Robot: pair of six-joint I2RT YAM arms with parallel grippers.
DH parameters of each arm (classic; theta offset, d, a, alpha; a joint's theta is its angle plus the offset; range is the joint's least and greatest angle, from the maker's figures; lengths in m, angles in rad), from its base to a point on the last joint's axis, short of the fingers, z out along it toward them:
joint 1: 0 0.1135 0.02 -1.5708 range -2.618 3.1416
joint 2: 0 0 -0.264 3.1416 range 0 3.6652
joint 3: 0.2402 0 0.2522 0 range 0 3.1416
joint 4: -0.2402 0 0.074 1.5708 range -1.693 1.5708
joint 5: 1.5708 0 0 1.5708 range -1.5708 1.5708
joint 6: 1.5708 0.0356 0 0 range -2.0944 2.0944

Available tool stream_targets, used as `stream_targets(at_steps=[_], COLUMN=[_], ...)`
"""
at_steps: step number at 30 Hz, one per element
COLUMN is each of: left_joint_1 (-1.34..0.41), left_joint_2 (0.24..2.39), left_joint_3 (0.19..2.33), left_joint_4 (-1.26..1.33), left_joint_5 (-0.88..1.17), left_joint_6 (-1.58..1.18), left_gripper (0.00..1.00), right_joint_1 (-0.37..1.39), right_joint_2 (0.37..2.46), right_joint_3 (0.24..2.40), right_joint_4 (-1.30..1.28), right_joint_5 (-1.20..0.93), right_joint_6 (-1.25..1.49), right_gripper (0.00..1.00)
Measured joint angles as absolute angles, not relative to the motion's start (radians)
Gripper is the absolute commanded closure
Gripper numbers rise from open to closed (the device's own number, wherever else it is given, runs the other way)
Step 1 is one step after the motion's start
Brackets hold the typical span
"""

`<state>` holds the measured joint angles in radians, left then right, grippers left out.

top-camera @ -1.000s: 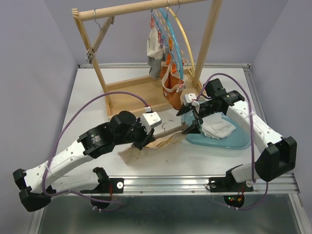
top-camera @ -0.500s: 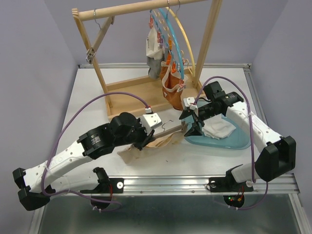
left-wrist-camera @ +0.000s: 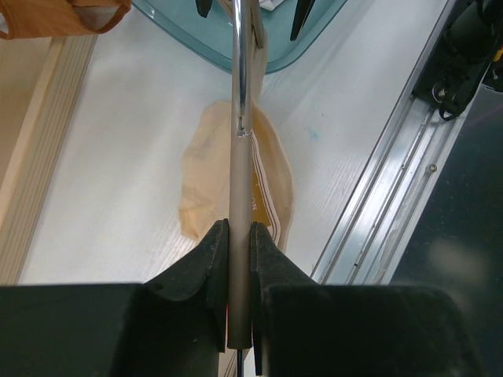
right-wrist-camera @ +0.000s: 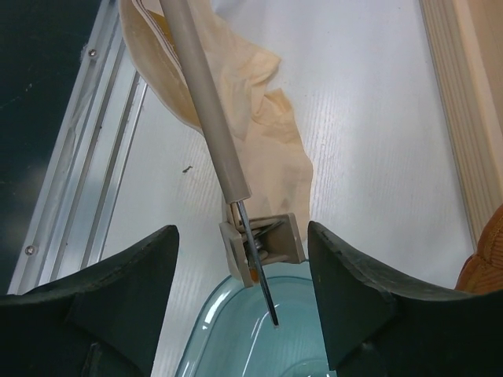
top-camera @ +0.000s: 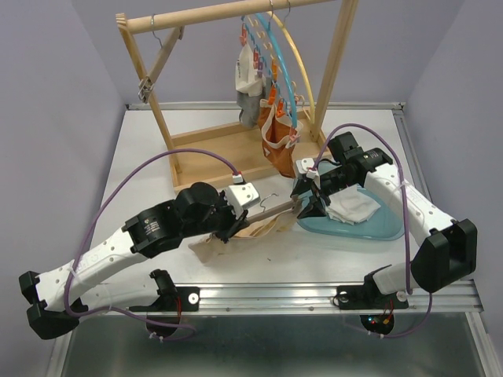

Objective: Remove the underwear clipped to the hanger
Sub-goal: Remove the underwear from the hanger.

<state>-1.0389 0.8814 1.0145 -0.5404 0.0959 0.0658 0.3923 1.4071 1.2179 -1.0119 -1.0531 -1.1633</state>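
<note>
My left gripper (left-wrist-camera: 238, 228) is shut on the grey-beige bar of a hanger (left-wrist-camera: 240, 173), held well above the table (top-camera: 141, 173). A beige underwear (top-camera: 236, 234) hangs from the bar onto the table and is pinched in the clip (right-wrist-camera: 263, 243) at the bar's end. My right gripper (right-wrist-camera: 242, 232) is open, one finger on each side of that clip, neither touching it. In the top view the right gripper (top-camera: 309, 203) sits at the blue tub's near-left rim. More underwear, white-grey (top-camera: 250, 86) and orange-brown (top-camera: 277, 143), hangs on the rack.
A translucent blue tub (top-camera: 377, 229) holding a white cloth (top-camera: 354, 208) lies under the right arm. The wooden rack (top-camera: 334, 71) with a blue clip hanger (top-camera: 267, 47) stands at the back. The table's metal rail (top-camera: 314, 292) runs along the front.
The right gripper's jaws have narrowed around the clip and the gripper has moved slightly down. The left gripper still holds the hanger bar in place.
</note>
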Motion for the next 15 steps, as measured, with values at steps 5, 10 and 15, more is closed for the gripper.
stream_targets(at_steps=[5, 10, 15], left_joint_1=[-1.041, -1.046, -1.048], left_joint_2=[0.881, 0.881, 0.882], left_joint_3=[1.015, 1.015, 1.015], left_joint_4=[-0.54, -0.543, -0.547], left_joint_5=[0.096, 0.101, 0.098], left_joint_6=[0.066, 0.065, 0.066], left_gripper=[1.0, 1.0, 1.0], right_joint_1=[0.392, 0.392, 0.392], right_joint_2=[1.408, 1.411, 1.413], right_joint_3=[1.218, 1.218, 1.218], right_joint_4=[-1.015, -1.013, -1.018], right_joint_5=[-1.061, -1.063, -1.064], right_joint_6=[-1.163, -1.169, -1.177], right_gripper=[0.43, 0.64, 0.8])
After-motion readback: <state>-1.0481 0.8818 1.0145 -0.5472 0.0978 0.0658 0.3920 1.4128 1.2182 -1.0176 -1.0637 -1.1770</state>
